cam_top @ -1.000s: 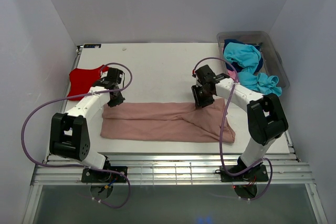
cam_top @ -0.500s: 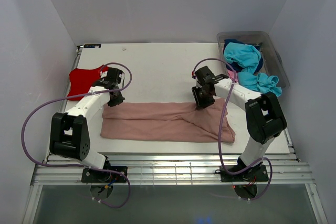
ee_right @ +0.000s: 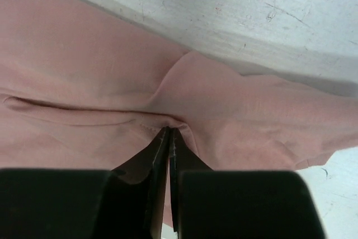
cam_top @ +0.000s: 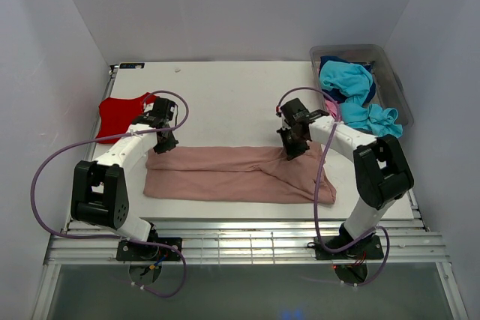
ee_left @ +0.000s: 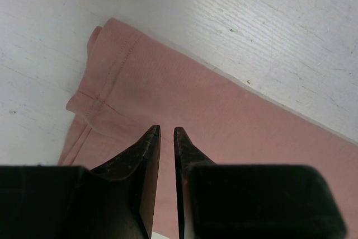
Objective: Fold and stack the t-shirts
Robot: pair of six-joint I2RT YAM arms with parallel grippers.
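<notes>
The dusty-pink t-shirt [cam_top: 225, 174] lies folded into a long band across the near half of the table. My left gripper [cam_top: 165, 142] stands over its far left corner. In the left wrist view the jaws of the left gripper [ee_left: 167, 129] are a narrow gap apart, their tips above flat pink t-shirt cloth [ee_left: 224, 116]. My right gripper [cam_top: 294, 151] is at the far right end of the band. In the right wrist view the right gripper [ee_right: 169, 130] is shut, pinching a puckered fold of the pink t-shirt [ee_right: 251, 116]. A red t-shirt [cam_top: 120, 116] lies far left.
A clear grey bin [cam_top: 390, 73] at the far right holds a turquoise t-shirt [cam_top: 349, 80] over a navy one [cam_top: 330, 60], with a bit of bright pink cloth [cam_top: 331, 106] at its near left corner. Bare white table [cam_top: 225, 95] lies behind the pink band.
My right gripper has shifted slightly right and closed from open onto a fold of the pink t-shirt. The left arm has stayed where it was.
</notes>
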